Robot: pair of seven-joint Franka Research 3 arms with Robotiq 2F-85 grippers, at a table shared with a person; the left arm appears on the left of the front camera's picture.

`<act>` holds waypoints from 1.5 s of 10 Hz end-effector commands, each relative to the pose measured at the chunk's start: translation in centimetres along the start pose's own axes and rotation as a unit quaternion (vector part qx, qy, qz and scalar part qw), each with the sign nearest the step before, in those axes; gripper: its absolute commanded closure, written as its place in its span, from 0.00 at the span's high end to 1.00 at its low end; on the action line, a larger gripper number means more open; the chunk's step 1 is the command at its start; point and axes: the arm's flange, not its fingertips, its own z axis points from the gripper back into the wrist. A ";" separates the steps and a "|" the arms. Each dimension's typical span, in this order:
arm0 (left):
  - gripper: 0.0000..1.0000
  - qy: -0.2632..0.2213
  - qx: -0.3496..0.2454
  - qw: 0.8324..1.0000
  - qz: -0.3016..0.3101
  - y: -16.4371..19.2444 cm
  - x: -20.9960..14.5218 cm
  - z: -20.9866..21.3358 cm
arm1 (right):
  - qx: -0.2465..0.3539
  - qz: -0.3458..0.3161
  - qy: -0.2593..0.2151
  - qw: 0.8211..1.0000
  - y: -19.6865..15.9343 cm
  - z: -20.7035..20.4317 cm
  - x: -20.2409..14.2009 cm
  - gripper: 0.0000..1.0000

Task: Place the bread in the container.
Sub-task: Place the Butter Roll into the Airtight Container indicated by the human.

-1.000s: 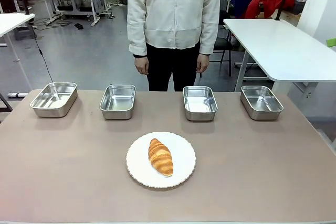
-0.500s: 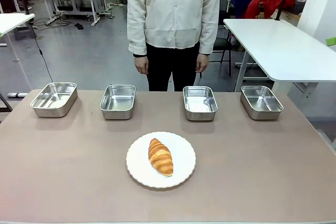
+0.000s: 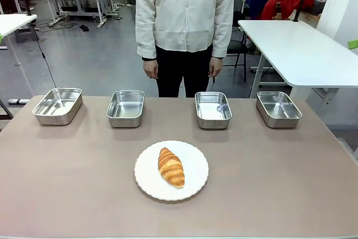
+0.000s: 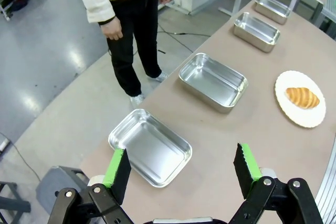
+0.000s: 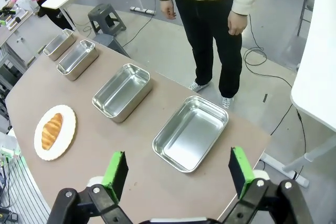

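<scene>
Room: a workshop with white benches at the back. A person (image 3: 185, 20) stands at 12 o'clock across the brown table (image 3: 67, 183), both hands hanging at the sides.
Tray row: four steel trays line the far edge, all empty. They are the far-left tray (image 3: 57, 106), inner-left tray (image 3: 125, 108), inner-right tray (image 3: 213, 109) and far-right tray (image 3: 278, 108). You cannot tell from here which one is meant as the container.
Bread: the bread (image 3: 171, 167) lies on the white plate (image 3: 196, 158) near mid-table, at 6 o'clock from the gap between the two inner trays. It touches no tray.
Long axis: in the front view the bread runs from about 11 to 5 o'clock, so a grasp across it would close roughly along 2 to 8.
Left gripper: the left gripper (image 4: 182, 166) has its jaws wide apart and holds nothing. It hangs high above the far-left tray's end of the table. In its own view the bread lies at about 2 o'clock, well apart.
Right gripper: the right gripper (image 5: 177, 167) is also spread and bare, above the far-right tray's end. In its own view the bread sits at about 9 o'clock, well apart.
Nearer arm: neither by much. The plate sits a shade left of centre, so you might favour the left.
Progress: nothing is grasped yet, and the reach to the bread comes first.
</scene>
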 end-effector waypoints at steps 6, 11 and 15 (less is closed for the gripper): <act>1.00 -0.001 -0.003 1.000 -0.005 0.0 -0.1 0.1 | 0.000 0.000 -0.001 1.000 0.0 0.0 0.0 1.00; 1.00 -0.001 -0.003 1.000 -0.005 0.0 -0.1 0.1 | 0.000 0.000 -0.001 1.000 0.0 0.0 0.0 1.00; 1.00 -0.001 -0.003 1.000 -0.005 0.0 -0.1 0.1 | 0.000 0.000 -0.001 1.000 0.0 0.0 0.0 1.00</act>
